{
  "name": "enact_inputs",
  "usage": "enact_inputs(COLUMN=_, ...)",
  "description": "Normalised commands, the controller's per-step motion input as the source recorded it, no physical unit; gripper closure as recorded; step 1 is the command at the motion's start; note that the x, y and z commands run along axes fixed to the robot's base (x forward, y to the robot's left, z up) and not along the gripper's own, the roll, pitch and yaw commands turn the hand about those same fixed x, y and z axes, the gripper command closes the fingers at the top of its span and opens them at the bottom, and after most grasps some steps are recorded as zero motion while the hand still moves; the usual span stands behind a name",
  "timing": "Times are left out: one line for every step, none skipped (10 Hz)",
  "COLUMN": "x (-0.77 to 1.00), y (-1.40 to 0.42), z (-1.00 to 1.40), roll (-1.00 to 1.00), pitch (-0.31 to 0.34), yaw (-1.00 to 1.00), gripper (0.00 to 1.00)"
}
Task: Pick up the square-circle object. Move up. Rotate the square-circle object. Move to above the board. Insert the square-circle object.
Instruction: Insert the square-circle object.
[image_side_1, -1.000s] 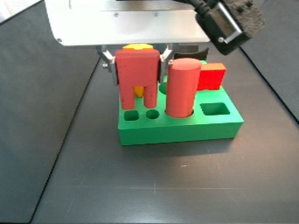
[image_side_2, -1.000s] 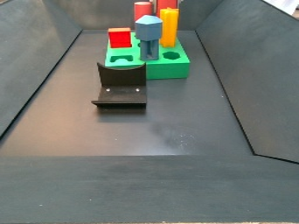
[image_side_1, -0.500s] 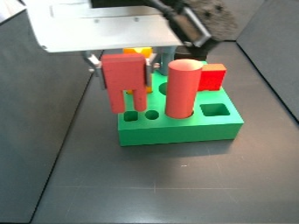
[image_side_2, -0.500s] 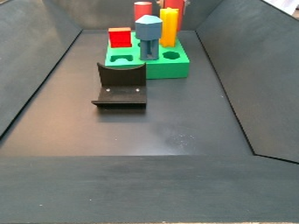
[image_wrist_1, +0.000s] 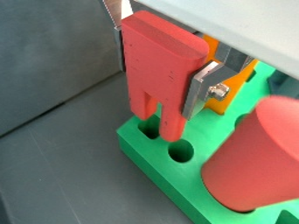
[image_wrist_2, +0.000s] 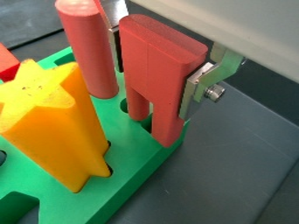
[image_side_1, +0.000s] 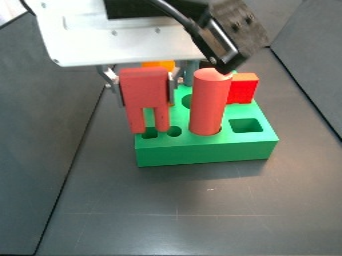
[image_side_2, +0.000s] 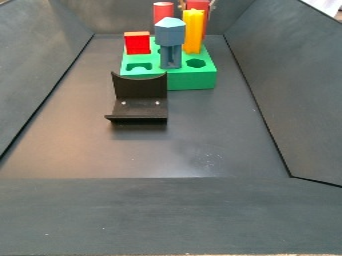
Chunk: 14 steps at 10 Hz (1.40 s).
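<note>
My gripper (image_side_1: 144, 72) is shut on the square-circle object (image_side_1: 144, 95), a flat red block held upright with its two prongs pointing down. In both wrist views the block (image_wrist_1: 158, 61) (image_wrist_2: 158, 61) sits between the silver fingers (image_wrist_1: 205, 83) (image_wrist_2: 201, 87). Its prong tips stand at the mouths of the two small holes at a corner of the green board (image_wrist_1: 149, 156) (image_wrist_2: 128, 175) (image_side_1: 207, 150). Whether they have entered, I cannot tell. In a side view the yellow star piece mostly hides the block over the board (image_side_2: 194, 78).
A tall red-pink cylinder (image_side_1: 210, 100) (image_wrist_1: 257, 153) (image_wrist_2: 87, 44) stands in the board beside the block. A yellow star piece (image_wrist_2: 52, 122) stands in it too. A small red cube (image_side_1: 242, 88) (image_side_2: 138, 43) sits on the board at its back corner. The dark fixture (image_side_2: 138, 97) stands on the floor in front of the board.
The gripper with the red block has shifted left in the side view and come down a little toward the board's small holes. The other pieces have not moved.
</note>
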Motion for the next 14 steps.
enact_inputs(x=0.39, y=-0.09, z=-0.25, roll=0.17, pitch=0.056, yaw=0.0, gripper=1.0)
enact_inputs(x=0.33, y=-0.11, z=-0.23, roll=0.15, pitch=0.016, yaw=0.0, gripper=1.0)
enact_inputs(x=0.3, y=-0.11, z=-0.21, roll=0.13, pitch=0.0, yaw=0.0, gripper=1.0)
enact_inputs(x=0.36, y=-0.11, z=-0.2, roll=0.15, pitch=0.009, yaw=0.0, gripper=1.0)
enact_inputs(x=0.31, y=-0.06, z=-0.2, roll=0.19, pitch=0.013, yaw=0.0, gripper=1.0)
enact_inputs(x=0.14, y=0.0, z=-0.28, roll=0.21, pitch=0.011, yaw=0.04, gripper=1.0)
enact_inputs(x=0.0, y=0.13, z=-0.3, roll=0.22, pitch=0.0, yaw=0.07, gripper=1.0)
enact_inputs(x=-0.08, y=0.09, z=-0.34, roll=0.16, pitch=-0.031, yaw=0.03, gripper=1.0)
enact_inputs(x=-0.23, y=0.05, z=-0.44, roll=0.19, pitch=-0.141, yaw=0.01, gripper=1.0)
enact_inputs(x=-0.25, y=0.0, z=-0.55, roll=0.23, pitch=-0.211, yaw=0.09, gripper=1.0)
enact_inputs(x=-0.22, y=0.0, z=-0.61, roll=0.21, pitch=-0.211, yaw=0.03, gripper=1.0)
enact_inputs(x=-0.19, y=0.0, z=-0.65, roll=0.2, pitch=-0.204, yaw=0.0, gripper=1.0)
enact_inputs(x=-0.1, y=0.0, z=-0.63, roll=0.12, pitch=-0.173, yaw=0.0, gripper=1.0)
enact_inputs(x=0.0, y=0.07, z=-0.17, roll=-0.13, pitch=-0.11, yaw=0.0, gripper=1.0)
